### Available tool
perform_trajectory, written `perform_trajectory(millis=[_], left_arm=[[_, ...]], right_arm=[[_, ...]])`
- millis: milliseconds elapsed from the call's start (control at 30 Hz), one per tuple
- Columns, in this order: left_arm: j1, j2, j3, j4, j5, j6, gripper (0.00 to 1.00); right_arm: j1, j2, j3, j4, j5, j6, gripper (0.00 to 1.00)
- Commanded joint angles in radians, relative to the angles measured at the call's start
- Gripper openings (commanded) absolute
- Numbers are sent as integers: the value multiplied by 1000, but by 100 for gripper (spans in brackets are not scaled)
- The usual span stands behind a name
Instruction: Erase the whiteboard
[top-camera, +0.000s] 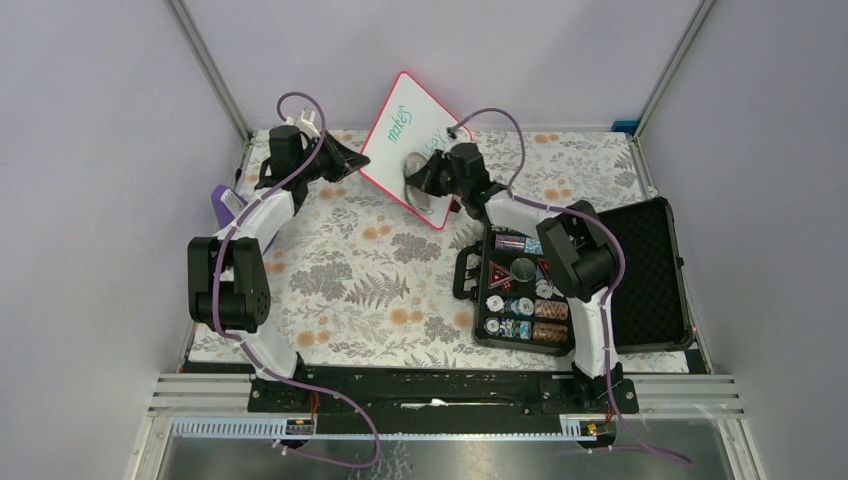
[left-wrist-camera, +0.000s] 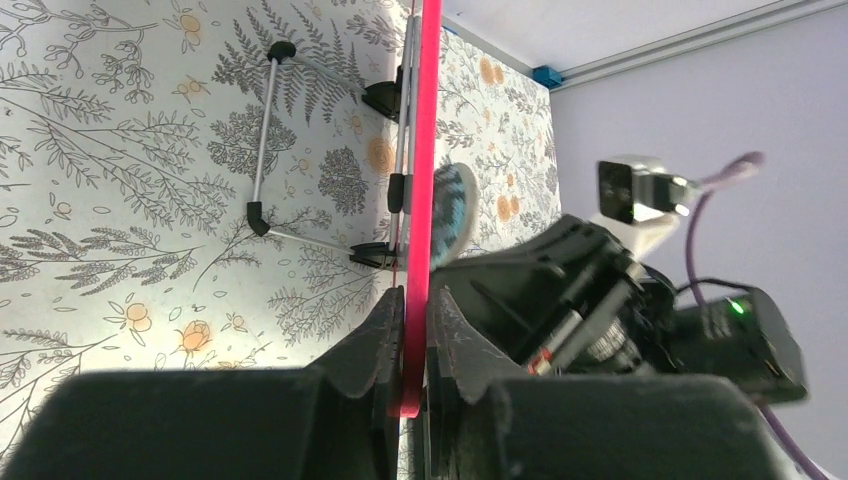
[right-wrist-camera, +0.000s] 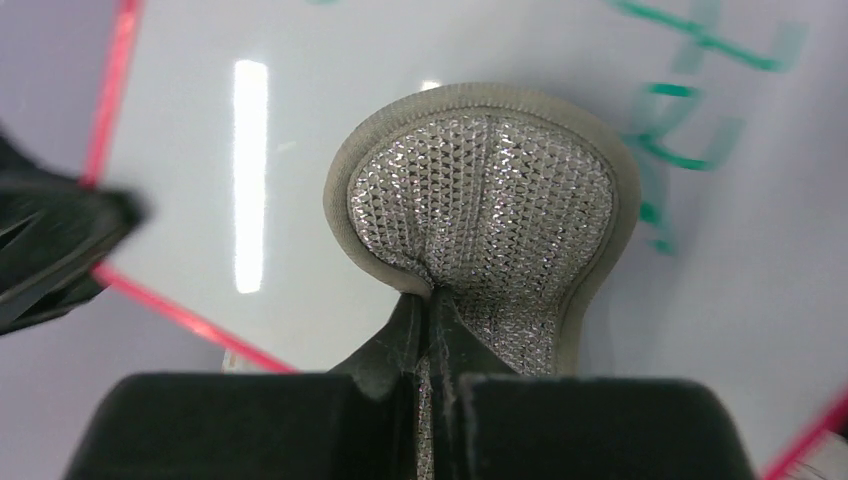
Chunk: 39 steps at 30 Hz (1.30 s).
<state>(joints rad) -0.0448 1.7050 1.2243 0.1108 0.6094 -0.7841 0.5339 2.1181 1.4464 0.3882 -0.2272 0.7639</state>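
Nearest the arm bases, on the right side of the flowered tablecloth (top-camera: 380, 270), a black case (top-camera: 640, 270) is lying open with its poker chips (top-camera: 520, 302) showing in rows, and the right arm is reaching over it. Farther out, both arms are stretching toward the far middle of the table, where the whiteboard (top-camera: 432, 118) is standing tilted up on edge, its white face turned toward the right arm. The left gripper (top-camera: 350, 163) is clamping the board's red rim (left-wrist-camera: 425, 150) between its two fingers at the left edge, and the left wrist view is looking straight along that rim, with the board's thin metal stand (left-wrist-camera: 262, 150) and its black feet showing on the back side. The right gripper (top-camera: 425, 175) is pinched shut on a round silver mesh pad (right-wrist-camera: 480, 200), which is lying flat against the lower part of the board's face. Green handwriting (top-camera: 400, 130) is showing on the upper part of the board, beyond the pad.
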Motion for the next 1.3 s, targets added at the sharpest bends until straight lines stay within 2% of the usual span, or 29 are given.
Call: perform_trajectory(millis=[0, 133, 267, 400, 600, 767, 933, 1133, 1267], left_arm=[[-43, 4, 17, -25, 53, -22, 0], [-43, 4, 18, -25, 54, -21, 0], [-43, -1, 22, -32, 53, -17, 0], [-43, -6, 26, -39, 49, -12, 0], [-43, -6, 26, -40, 50, -14, 0], [-43, -8, 25, -40, 48, -15, 0], [-43, -9, 23, -40, 46, -15, 0], [-43, -9, 24, -40, 45, -15, 0], [-43, -8, 25, -40, 46, -14, 0]], right_arm=[[139, -19, 23, 84, -118, -79, 0], [88, 6, -9, 28, -46, 38, 0], [-42, 65, -143, 145, -98, 289, 0], [-102, 71, -243, 196, -98, 383, 0], [-64, 57, -177, 152, -99, 287, 0], [54, 55, 16, 51, -153, 57, 0], [173, -15, 66, 0, -91, -132, 0], [164, -44, -11, 64, -43, -71, 0], [92, -8, -73, 72, -24, 111, 0]])
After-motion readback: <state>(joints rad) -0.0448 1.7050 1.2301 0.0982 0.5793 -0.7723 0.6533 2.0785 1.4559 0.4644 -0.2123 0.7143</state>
